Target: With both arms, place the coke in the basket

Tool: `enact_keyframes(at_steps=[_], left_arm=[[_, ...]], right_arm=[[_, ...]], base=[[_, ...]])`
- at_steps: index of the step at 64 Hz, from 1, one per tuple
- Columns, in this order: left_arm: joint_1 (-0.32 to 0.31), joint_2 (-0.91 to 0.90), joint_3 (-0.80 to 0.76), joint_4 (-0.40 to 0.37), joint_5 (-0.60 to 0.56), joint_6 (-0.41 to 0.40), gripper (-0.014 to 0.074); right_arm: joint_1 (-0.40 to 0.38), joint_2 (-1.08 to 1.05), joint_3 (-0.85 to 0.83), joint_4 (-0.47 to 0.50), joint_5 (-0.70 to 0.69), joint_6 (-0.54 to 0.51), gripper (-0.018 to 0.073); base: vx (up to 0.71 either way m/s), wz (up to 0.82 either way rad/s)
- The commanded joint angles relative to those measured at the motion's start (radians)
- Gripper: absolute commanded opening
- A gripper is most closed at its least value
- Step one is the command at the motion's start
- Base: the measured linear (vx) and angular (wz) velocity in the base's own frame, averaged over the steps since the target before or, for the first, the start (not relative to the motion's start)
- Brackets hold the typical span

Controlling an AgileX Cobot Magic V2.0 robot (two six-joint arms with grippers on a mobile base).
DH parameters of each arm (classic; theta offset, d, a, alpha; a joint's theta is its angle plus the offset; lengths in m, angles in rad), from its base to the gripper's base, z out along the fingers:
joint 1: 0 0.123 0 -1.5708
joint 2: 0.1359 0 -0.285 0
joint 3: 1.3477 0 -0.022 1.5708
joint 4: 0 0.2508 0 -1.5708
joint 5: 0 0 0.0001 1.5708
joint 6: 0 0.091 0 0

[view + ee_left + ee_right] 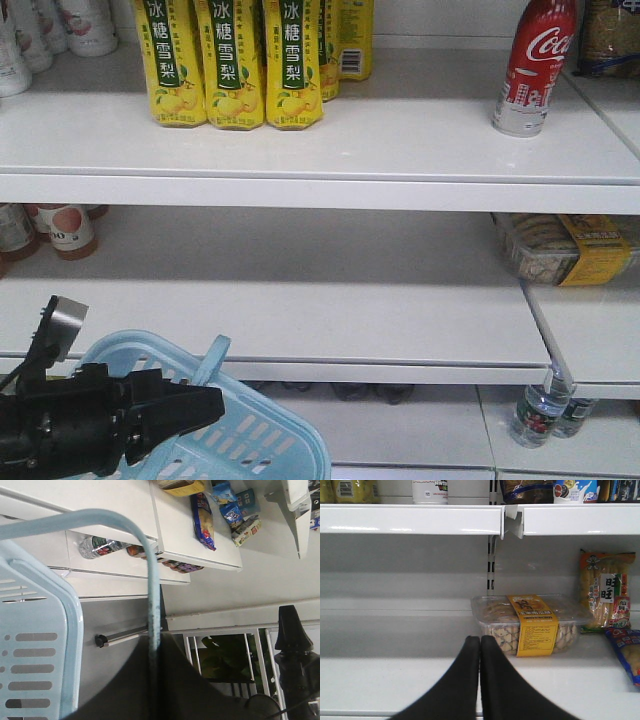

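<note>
Nothing is delivered yet: the coke (535, 65) stands upright at the far right of the top shelf (400, 145), well apart from the basket (250, 440) low at near left, where your left fingers (190, 405) appear clenched on its handle (152, 605). Your right fingers (465, 680) are pressed together on nothing, facing a biscuit box (530, 625) one shelf down. The yellow bottles (235, 65) stand clear to the left, so pick and drop remain.

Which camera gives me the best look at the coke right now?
Exterior front-facing: the coke stands upright at the right end of the top shelf, red body and script plain, only its top cropped. The right wrist view shows just a pale can base at its upper edge, possibly the same can. The left wrist view misses it.
</note>
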State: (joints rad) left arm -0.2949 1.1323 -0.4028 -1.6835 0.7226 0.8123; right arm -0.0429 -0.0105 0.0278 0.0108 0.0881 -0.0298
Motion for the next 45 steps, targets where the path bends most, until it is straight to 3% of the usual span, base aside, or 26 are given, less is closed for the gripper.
enact_keyframes(at_steps=[1,45], left_arm=[[-0.004,-0.023,-0.026,-0.099,0.048,0.005,-0.0006],[-0.004,-0.023,-0.026,-0.099,0.048,0.005,-0.0006]], right_arm=[[0.000,-0.013,0.008,-0.004,-0.071,-0.010,-0.0010],[0.000,-0.013,0.008,-0.004,-0.071,-0.010,-0.0010]], base=[[0.01,0.00],[0.01,0.00]])
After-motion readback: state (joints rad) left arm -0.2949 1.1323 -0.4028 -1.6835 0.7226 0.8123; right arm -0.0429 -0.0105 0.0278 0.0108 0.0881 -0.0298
